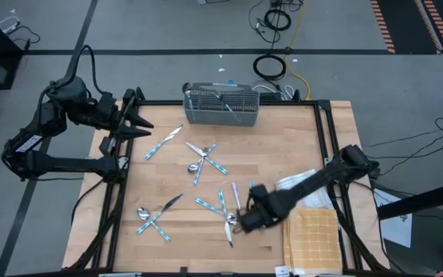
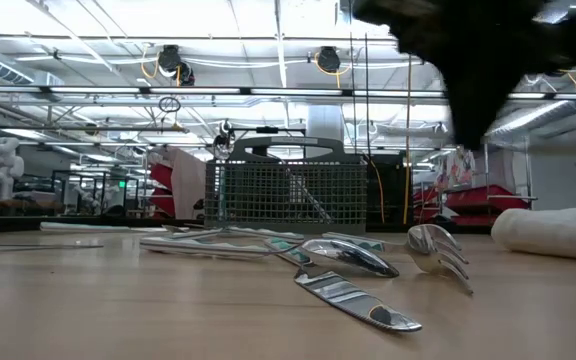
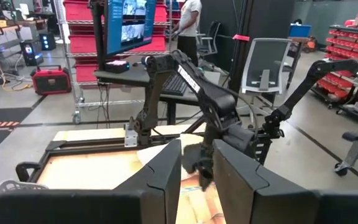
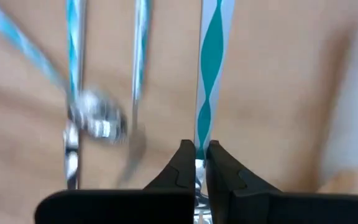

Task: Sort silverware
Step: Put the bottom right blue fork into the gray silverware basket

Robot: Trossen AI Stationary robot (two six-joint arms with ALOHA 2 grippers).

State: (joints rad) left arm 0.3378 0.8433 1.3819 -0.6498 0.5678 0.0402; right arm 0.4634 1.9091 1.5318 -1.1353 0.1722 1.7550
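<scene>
Closest to the lens in the right wrist view, the right gripper (image 4: pixel 196 163) has its two dark fingertips pinched on the neck of one utensil (image 4: pixel 205 93), whose teal-and-white wavy handle runs away from the fingers over the wooden table (image 4: pixel 278 81). From above, this gripper (image 1: pixel 244 221) sits low among a cluster of silverware (image 1: pixel 225 209) near the table's front right, beside a folded cloth (image 1: pixel 311 235). To do the pick well, the grip should hold firm and the lift go straight up, since neighbouring pieces lie just beside it and could be dragged; then carry it toward the wire-mesh caddy (image 1: pixel 221 106) at the far edge. Right arm stretched low and forward, wrist tipped down. Left gripper (image 1: pixel 138 123) waits raised at the far left corner, its fingers slightly apart, holding nothing.
</scene>
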